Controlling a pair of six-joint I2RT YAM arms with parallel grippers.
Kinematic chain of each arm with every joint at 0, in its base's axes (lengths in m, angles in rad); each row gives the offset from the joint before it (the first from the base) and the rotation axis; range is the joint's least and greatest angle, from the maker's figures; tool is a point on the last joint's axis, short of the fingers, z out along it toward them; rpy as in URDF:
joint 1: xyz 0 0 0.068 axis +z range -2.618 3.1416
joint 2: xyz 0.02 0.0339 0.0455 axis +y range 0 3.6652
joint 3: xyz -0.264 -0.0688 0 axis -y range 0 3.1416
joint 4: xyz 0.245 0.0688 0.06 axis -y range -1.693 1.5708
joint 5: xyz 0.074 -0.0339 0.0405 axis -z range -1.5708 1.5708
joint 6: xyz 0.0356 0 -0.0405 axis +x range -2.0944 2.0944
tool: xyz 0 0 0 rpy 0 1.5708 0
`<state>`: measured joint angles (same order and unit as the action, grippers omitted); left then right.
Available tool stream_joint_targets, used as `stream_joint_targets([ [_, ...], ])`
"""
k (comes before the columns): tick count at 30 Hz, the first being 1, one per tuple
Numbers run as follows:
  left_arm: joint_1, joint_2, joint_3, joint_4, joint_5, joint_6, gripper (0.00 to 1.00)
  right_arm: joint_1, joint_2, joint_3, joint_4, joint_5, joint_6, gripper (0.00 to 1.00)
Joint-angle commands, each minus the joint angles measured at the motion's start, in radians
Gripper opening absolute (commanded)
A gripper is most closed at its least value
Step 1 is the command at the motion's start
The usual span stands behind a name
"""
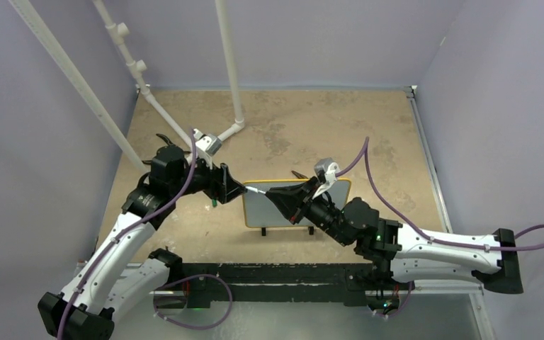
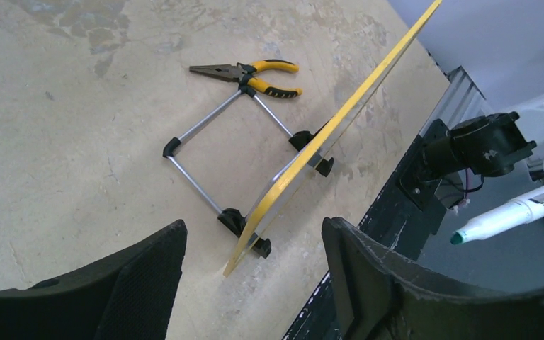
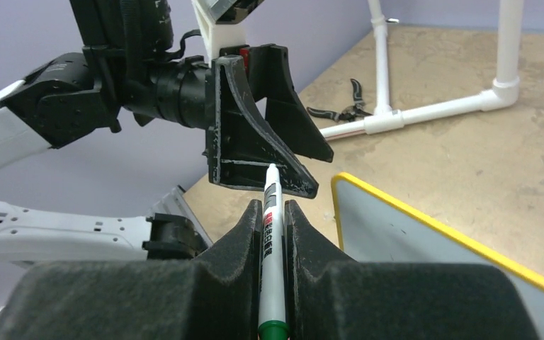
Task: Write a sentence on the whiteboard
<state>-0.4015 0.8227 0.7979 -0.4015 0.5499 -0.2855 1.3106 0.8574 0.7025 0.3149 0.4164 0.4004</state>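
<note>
the beige tabletop (image 2: 57,142) looks matt and rough, mottled like worn stone. the small yellow-framed whiteboard (image 3: 411,248) has a smooth, faintly glossy face. its folding stand (image 2: 202,127) is shiny metal rod with black plastic joints. the yellow-handled pliers (image 2: 251,73) have dull metal jaws and rubbery grips. the white plastic marker (image 3: 271,191) is glossy. the left gripper (image 2: 255,230) and right gripper (image 3: 273,205) have matt black, grainy fingers (image 2: 142,283). the white plastic pipes (image 3: 432,113) look smooth.

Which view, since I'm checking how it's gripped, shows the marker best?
The right wrist view: the marker runs up the middle, clamped in the right pincer, its label visible. The left wrist view shows only its green-tipped end at the right edge; the top view shows just a thin white sliver.
</note>
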Motion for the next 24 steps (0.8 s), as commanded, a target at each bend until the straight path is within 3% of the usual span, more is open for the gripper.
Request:
stream_joint_targets([
  [1, 0.002, 0.016, -0.017, 0.066, 0.065, 0.042, 0.67, 0.047, -0.004, -0.036, 0.076, 0.196, 0.035, 0.00],
  [9, 0.001, 0.018, -0.064, 0.106, 0.079, 0.082, 0.49, 0.070, 0.049, -0.065, 0.081, 0.267, 0.066, 0.00],
  [24, 0.001, 0.030, -0.115, 0.199, 0.116, 0.075, 0.35, 0.083, 0.093, -0.095, 0.061, 0.300, 0.117, 0.00],
])
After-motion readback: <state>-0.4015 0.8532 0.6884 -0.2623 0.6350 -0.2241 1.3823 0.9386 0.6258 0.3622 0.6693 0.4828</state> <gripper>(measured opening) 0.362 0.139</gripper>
